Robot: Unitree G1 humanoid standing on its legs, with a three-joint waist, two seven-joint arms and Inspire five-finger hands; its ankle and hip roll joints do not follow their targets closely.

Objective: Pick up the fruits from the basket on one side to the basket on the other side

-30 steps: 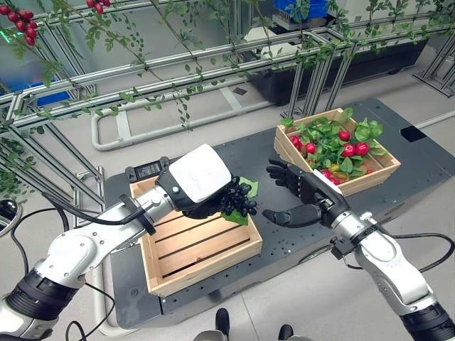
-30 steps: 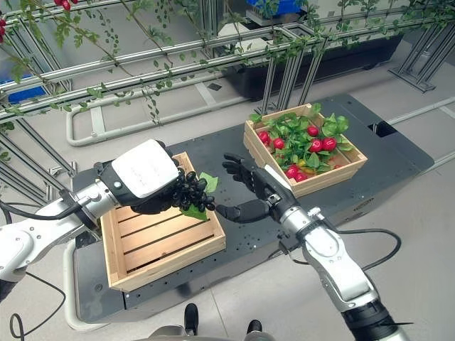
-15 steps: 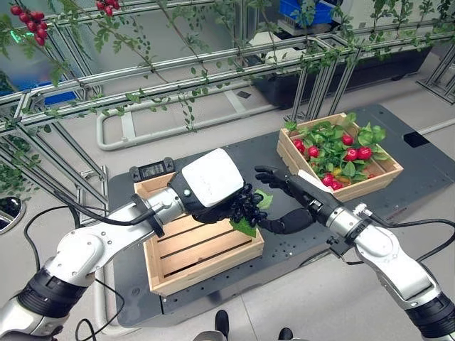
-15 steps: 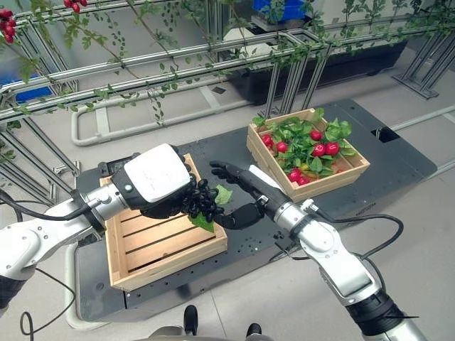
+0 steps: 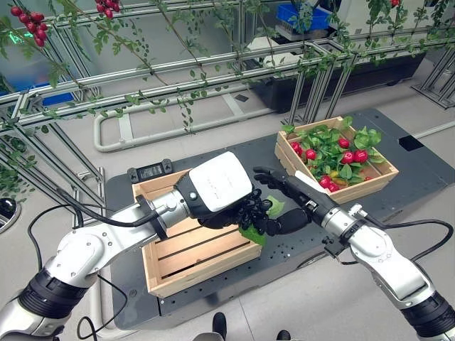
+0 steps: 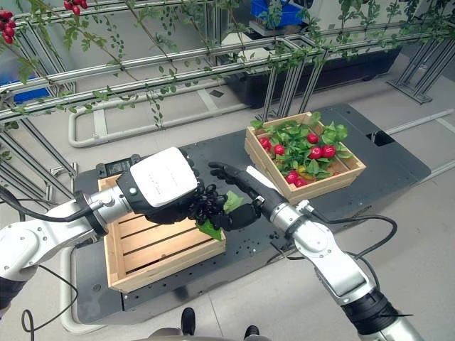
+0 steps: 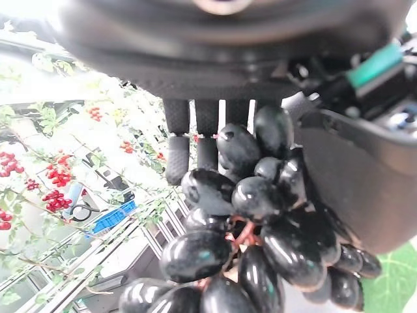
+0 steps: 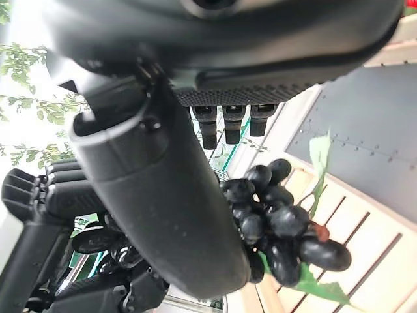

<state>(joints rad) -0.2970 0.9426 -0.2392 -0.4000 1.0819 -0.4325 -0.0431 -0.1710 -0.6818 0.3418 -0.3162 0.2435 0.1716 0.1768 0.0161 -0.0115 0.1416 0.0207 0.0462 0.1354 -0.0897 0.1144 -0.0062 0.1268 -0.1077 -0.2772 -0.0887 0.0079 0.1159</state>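
Over dark platform (image 5: 234,156), right hand (image 5: 288,206) has reached grapes (image 5: 254,212).

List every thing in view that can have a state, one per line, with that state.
Left hand: shut on the grape bunch, above the near crate's right edge.
Grape bunch: dark, with green leaves, held off the crate.
Right hand: open, fingers straight, beside the grapes.
Near crate: holds no fruit on its visible slats.
Far crate: holds red fruits and green leaves.
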